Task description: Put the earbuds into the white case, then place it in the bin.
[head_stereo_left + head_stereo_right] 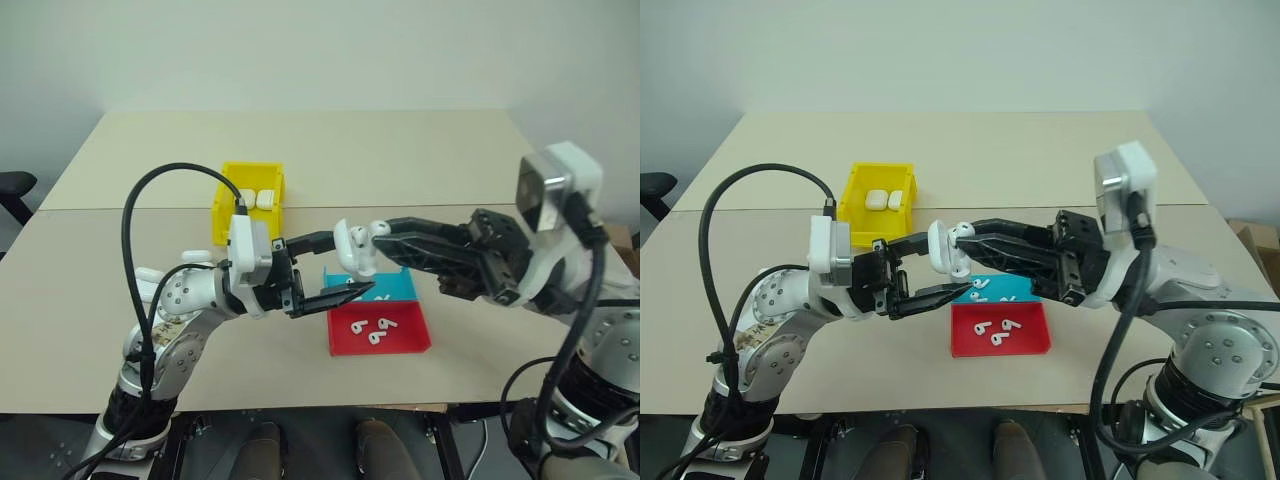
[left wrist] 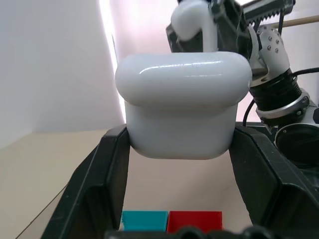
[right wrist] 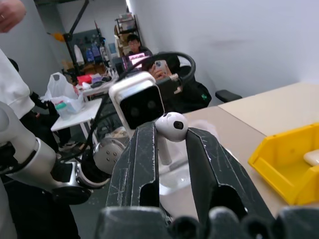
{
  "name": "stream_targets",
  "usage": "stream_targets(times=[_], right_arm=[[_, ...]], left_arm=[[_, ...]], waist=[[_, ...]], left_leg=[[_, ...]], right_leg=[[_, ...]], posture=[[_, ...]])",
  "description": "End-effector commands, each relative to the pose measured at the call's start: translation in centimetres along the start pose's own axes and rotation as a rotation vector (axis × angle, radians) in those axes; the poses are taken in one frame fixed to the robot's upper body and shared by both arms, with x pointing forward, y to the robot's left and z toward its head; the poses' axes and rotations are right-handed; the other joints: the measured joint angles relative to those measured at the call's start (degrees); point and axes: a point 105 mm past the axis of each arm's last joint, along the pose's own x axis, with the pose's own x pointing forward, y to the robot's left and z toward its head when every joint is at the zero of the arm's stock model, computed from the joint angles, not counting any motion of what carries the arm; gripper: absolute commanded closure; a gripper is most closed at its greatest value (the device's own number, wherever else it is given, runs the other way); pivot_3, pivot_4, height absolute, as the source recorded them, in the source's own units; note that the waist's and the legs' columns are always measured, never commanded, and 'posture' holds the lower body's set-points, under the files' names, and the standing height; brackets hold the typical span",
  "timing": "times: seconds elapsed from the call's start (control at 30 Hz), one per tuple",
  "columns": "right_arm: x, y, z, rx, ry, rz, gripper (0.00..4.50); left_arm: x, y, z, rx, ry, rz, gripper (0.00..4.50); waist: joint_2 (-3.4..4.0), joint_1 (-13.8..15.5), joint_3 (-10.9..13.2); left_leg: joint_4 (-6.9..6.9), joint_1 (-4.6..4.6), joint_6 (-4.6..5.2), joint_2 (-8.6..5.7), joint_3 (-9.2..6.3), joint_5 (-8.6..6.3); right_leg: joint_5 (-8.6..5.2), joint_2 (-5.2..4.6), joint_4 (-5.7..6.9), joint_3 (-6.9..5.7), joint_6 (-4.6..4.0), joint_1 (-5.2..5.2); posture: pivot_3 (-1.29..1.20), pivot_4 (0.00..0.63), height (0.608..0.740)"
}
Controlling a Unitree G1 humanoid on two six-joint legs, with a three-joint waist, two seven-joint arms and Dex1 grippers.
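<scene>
My left gripper is shut on the white case, holding it up over the table between its two black fingers. My right gripper comes in from the right, part open around one of the earbuds, with the stem down between its fingers. That earbud sits right at the top of the case. More earbuds lie in the red tray. The yellow bin stands behind my left arm and holds two white cases.
A blue tray sits just behind the red tray, under the grippers. The table's front edge runs close to my arms. In the right wrist view, a seated person and a white sleeve show beyond the table.
</scene>
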Motion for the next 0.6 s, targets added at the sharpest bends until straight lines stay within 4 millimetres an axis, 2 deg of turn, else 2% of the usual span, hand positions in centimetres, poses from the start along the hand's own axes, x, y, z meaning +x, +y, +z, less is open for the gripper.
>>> stream_targets(times=[0.03,0.6], right_arm=[[0.1,0.6,0.6,-0.056,-0.019,0.024,3.84],[0.3,0.6,-0.7,-0.063,0.03,0.017,3.84]], left_arm=[[0.0,-0.5,1.4,0.042,-0.034,-0.017,1.77],[0.0,-0.9,1.3,0.044,-0.042,-0.016,1.77]], waist=[[0.0,0.0,0.0],[-0.01,0.2,0.0]], left_leg=[[0.0,0.0,0.0,0.0,0.0,0.0],[0.0,-0.01,0.0,-0.01,-0.01,0.0]], right_leg=[[0.0,0.0,-0.01,0.0,0.0,0.0],[-0.01,0.0,-0.04,0.0,0.02,0.01]], posture=[[0.0,0.15,0.74],[0.0,0.15,0.74]])
